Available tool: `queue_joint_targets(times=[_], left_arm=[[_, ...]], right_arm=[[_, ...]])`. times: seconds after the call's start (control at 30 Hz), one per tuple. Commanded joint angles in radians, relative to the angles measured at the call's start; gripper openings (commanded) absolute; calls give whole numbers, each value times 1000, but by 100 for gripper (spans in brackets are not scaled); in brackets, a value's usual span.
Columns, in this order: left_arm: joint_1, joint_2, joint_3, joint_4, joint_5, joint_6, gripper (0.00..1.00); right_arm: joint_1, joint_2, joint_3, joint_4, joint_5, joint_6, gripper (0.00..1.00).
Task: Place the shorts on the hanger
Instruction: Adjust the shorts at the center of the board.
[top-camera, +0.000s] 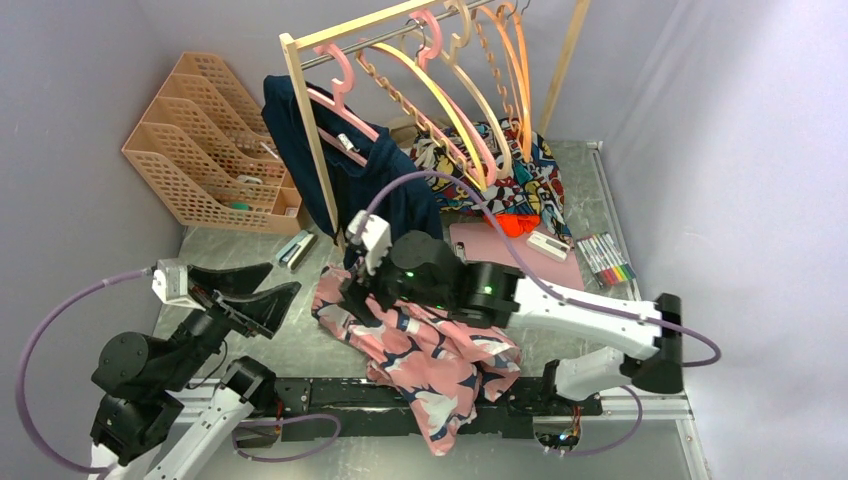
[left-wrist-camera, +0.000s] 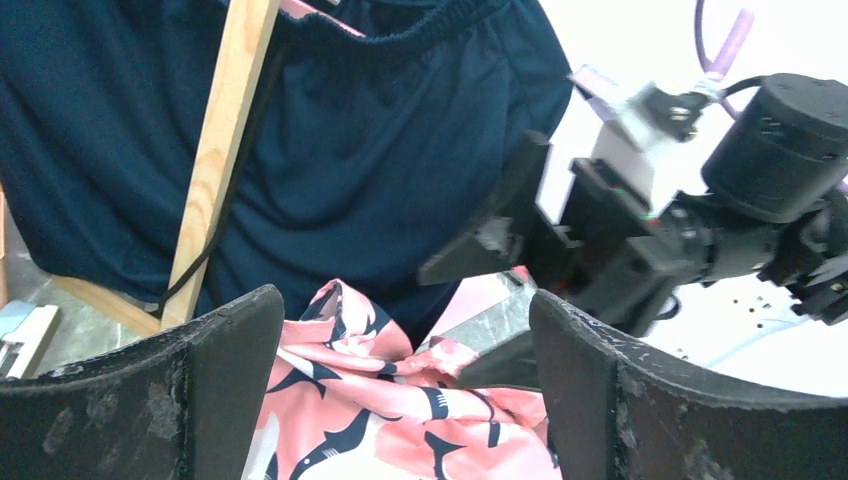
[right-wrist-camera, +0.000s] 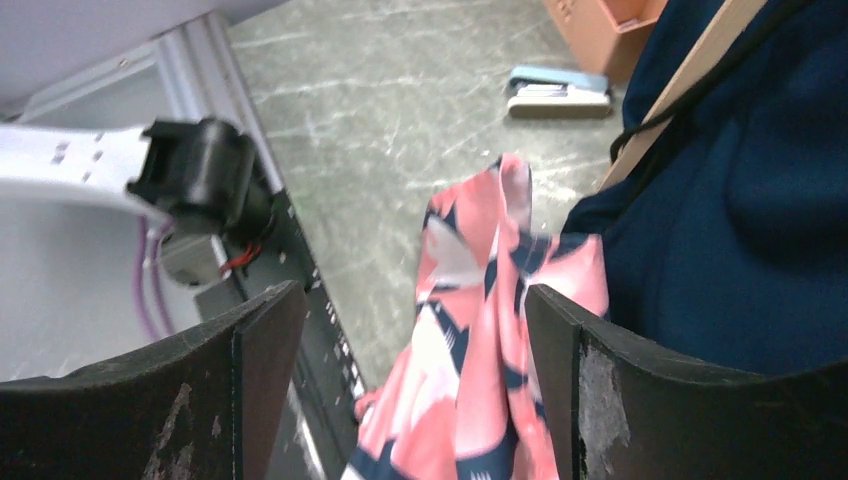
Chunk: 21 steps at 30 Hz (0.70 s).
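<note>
Left hand (top-camera: 283, 278): lower left of the overhead view, above the desk (top-camera: 230, 245). Its two black fingers are spread wide with nothing between them, pointing toward the shorts but apart from them.
Navy garment (top-camera: 290, 130): hangs at the left end of the wooden clothes rack (top-camera: 303, 110), upper centre-left. It fills much of the background of the left wrist view and the right side of the right one.
Right hand (top-camera: 352, 292): centre of the overhead view, well above the left edge of the shorts. Its fingers stand apart, gripping nothing. In its own wrist view the fabric lies below the gap, not pinched.
Shorts (top-camera: 440, 360): salmon-pink with a navy and white print, lying in a crumpled heap at the lower centre of the desk. One part spills over the near edge, across the arms' base rail.
Hanger (top-camera: 445, 100): pale yellow, hooked on the rack's rail at upper centre, among pink and orange hangers. Well apart from the shorts, with neither hand near it.
Progress: nothing is on the hanger yet. By the look of it, the whole job remains: gather the shorts, bring them and the hanger together, then drape them.
</note>
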Motion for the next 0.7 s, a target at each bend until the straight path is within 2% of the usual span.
queue_joint_targets(times=[0.0, 0.17, 0.3, 0.43, 0.67], left_arm=[[-3, 16, -6, -36, -35, 38, 96], [-3, 35, -1, -80, -38, 48, 96], [-3, 34, -22, -93, -46, 36, 96], [-3, 34, -63, -75, -43, -3, 95], [-3, 72, -72, -105, -6, -40, 93]], right_arm=[[4, -156, -81, -103, -129, 24, 86], [15, -282, -176, -211, -216, 94, 86], [56, -326, -323, -190, -245, 174, 81], [195, -292, -451, -89, -130, 229, 79], [390, -133, -451, -87, 89, 250, 78]])
